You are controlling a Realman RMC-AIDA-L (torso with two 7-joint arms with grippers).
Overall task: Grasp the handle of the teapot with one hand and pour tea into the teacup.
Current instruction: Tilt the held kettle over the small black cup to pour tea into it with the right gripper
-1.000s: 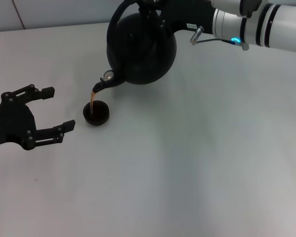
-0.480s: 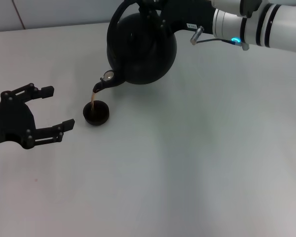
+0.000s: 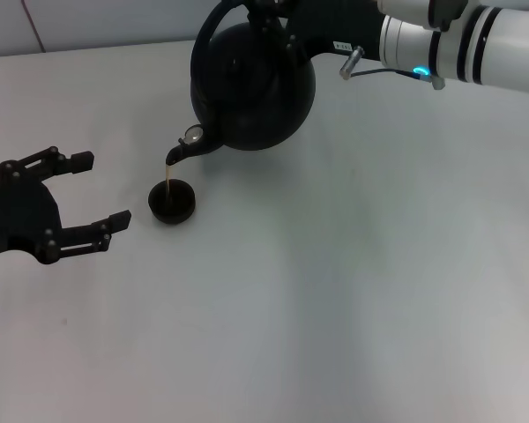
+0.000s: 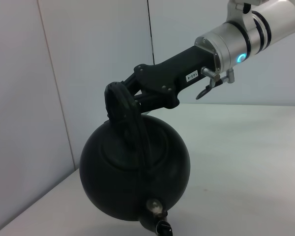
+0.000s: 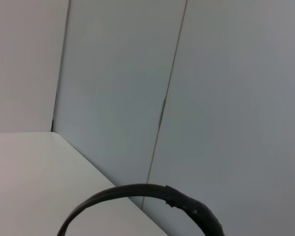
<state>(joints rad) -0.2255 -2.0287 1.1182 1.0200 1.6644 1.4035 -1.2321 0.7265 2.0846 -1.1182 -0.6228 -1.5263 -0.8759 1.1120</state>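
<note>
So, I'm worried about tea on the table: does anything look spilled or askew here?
Nothing stands out. The right gripper holds the teapot tilted by its handle, and the stream lands inside the teacup. No puddle shows. The left gripper sits open beside the cup.

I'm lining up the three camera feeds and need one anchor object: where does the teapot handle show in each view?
Head view: the handle arcs over the teapot at top centre, held by the right gripper.
Left wrist view: left of centre, a thick hoop rising over the pot.
Right wrist view: only a thin black arc along the bottom edge.
Shared landmark: the handle's thicker side.
</note>
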